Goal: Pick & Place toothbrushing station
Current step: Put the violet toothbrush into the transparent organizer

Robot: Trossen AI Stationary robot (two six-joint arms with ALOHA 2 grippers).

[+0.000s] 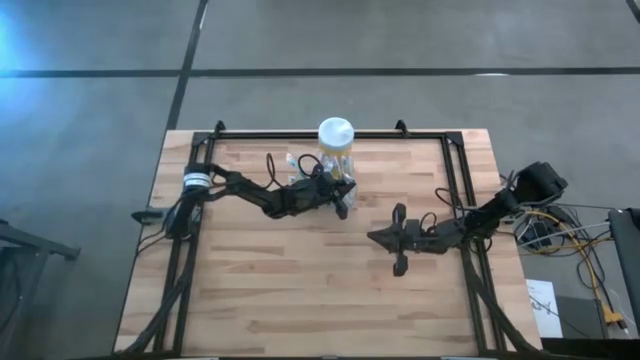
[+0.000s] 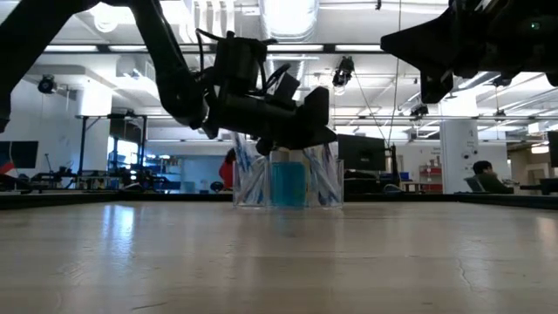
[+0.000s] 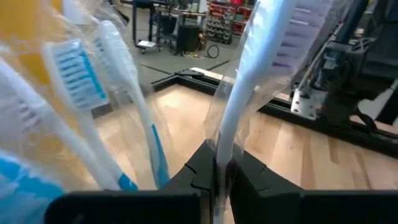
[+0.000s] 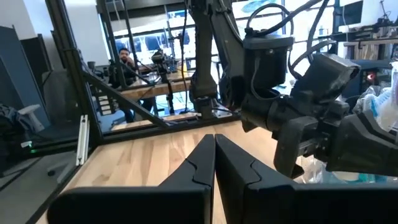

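Observation:
The toothbrushing station (image 2: 249,187) is a clear plastic holder standing on the wood at the table's far middle, with several wrapped toothbrushes (image 3: 81,74) upright in it. A yellow jar with a white lid (image 1: 335,138) stands at the same spot. My left gripper (image 1: 343,203) reaches level to the holder's top and is shut on a white toothbrush with purple bristles (image 3: 298,37). My right gripper (image 4: 214,163) hovers shut and holding nothing, to the right of the holder and nearer the front (image 1: 388,238). My left gripper pinches the white handle of the wrapped toothbrush (image 3: 225,146) between its two fingers, clear wrapper and all. The fingers come in level from the table's left and lie across the handle. The bristle end stands clear beyond the fingers; the other end is hidden behind them.
A black frame (image 1: 330,132) runs along the table's far edge and down both sides. Cables and a box (image 1: 545,225) lie off the right edge. Bare wood (image 1: 300,290) stretches across the near half of the table.

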